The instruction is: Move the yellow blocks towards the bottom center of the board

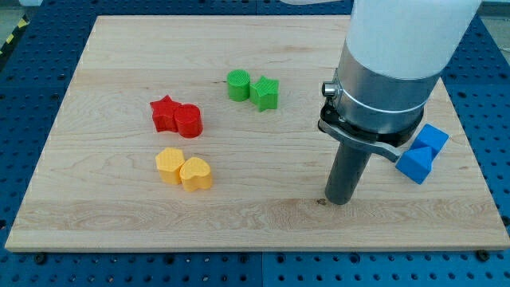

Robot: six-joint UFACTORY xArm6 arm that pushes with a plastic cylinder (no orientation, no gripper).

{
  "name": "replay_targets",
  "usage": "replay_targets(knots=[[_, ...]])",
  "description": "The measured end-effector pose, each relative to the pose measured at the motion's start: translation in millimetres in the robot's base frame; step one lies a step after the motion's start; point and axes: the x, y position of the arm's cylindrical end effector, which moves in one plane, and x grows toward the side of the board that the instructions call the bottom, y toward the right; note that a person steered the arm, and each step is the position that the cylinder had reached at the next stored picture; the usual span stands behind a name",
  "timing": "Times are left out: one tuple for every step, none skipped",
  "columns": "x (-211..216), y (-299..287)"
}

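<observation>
Two yellow blocks lie touching at the board's lower left of centre: a yellow hexagon-like block and, on its right, a yellow heart. My tip rests on the board at the lower right of centre, far to the right of the yellow heart and slightly lower. It touches no block. The rod rises into the large white and grey arm housing.
A red star touches a red cylinder above the yellow pair. A green cylinder touches a green star at upper centre. Two blue blocks sit at the right edge, partly behind the arm. The wooden board lies on a blue perforated table.
</observation>
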Motion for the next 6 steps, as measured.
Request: replay_targets(knots=[[0.2, 0.0], [0.2, 0.0], [2.3, 0.2], [-0.8, 2.2], [-44.7, 18.1], [-54.7, 21.9]])
